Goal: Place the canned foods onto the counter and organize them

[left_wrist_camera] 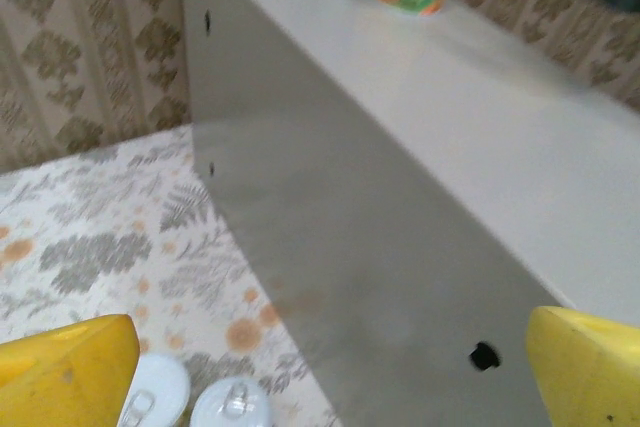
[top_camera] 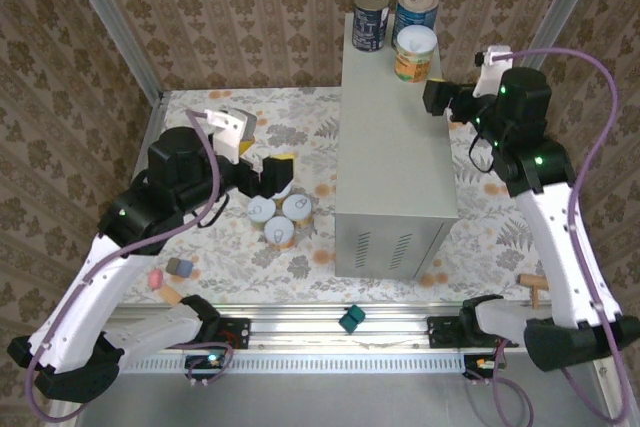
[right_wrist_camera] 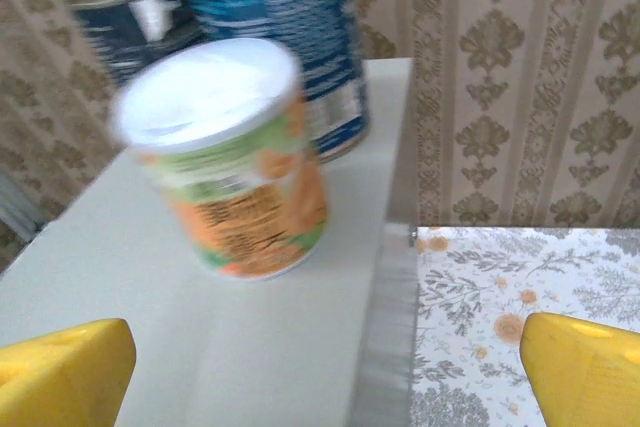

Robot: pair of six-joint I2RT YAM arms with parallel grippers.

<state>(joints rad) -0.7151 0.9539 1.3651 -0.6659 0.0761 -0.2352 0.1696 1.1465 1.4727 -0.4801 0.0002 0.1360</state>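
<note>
Down at the near edge, a small teal block point(top_camera: 351, 319) lies on the rail point(top_camera: 300, 332) between the two arm bases, just in front of the grey box point(top_camera: 395, 162). That box's near face has vent slits, and its flat top is bare across the whole near half and middle, with plenty of room.

All the cans already up there crowd the far end. Two tall blue ones with metal tops, a darker point(top_camera: 371, 17) and a brighter point(top_camera: 415, 9), stand side by side at the far edge. A shorter orange can point(top_camera: 414, 53) with a white lid sits just in front of the brighter one, close to the box's right edge; its label shows orange and green, though it looks blurred from the right wrist.

Left of the box, on the floral surface point(top_camera: 200, 122), four low white-lidded cans point(top_camera: 281, 233) huddle together. A narrow strip of surface separates them from the box's left wall.

Above that cluster hangs the left gripper point(left_wrist_camera: 330, 365), its yellow fingers spread apart with nothing between them. Over by the box's far right corner, the right gripper point(right_wrist_camera: 325, 369) faces the orange can, fingers likewise wide apart and empty.

A pink block point(top_camera: 155, 278) and a grey one point(top_camera: 179, 267) lie well left of the box.
</note>
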